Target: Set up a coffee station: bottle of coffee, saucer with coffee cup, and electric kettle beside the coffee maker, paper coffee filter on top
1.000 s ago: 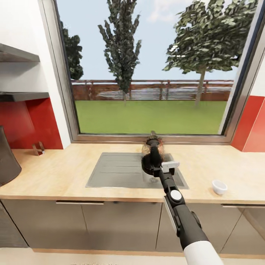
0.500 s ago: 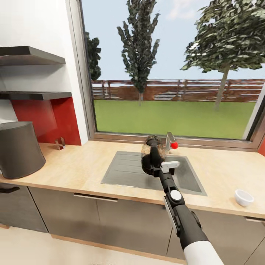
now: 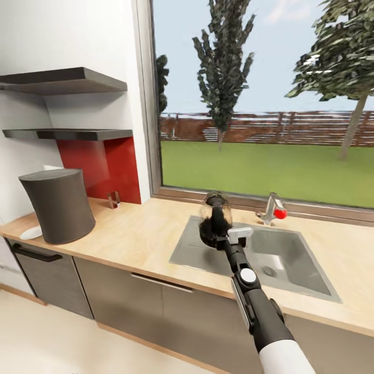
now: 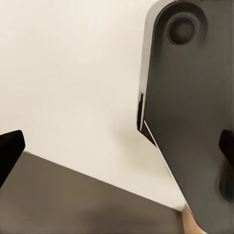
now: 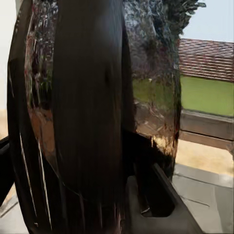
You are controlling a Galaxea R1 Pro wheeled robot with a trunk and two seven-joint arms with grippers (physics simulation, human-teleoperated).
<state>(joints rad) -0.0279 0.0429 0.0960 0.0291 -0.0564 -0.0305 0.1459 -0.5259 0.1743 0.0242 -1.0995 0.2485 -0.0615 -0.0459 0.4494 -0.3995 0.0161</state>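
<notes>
My right gripper (image 3: 216,235) is shut on the black handle of the electric kettle (image 3: 214,221), a dark glassy jug held upright in the air over the near left corner of the sink (image 3: 296,270). In the right wrist view the kettle (image 5: 92,107) is very close. The coffee maker (image 3: 58,204), a dark grey tapered cylinder, stands on the wooden countertop (image 3: 135,236) at the far left. A flat white saucer (image 3: 31,232) lies just beside it at the counter's left end. My left gripper (image 4: 117,156) is open, with its black fingertips (image 4: 9,148) far apart and nothing between them.
Two dark wall shelves (image 3: 67,80) hang above the coffee maker. A small metal stand (image 3: 113,199) sits against the red backsplash. A faucet with a red knob (image 3: 274,209) stands behind the sink, under a large window. Grey cabinets run below the counter.
The whole view has swung left: the coffee maker and shelves have come fully into the picture and the white cup at the right has left it. The kettle stays in my right gripper.
</notes>
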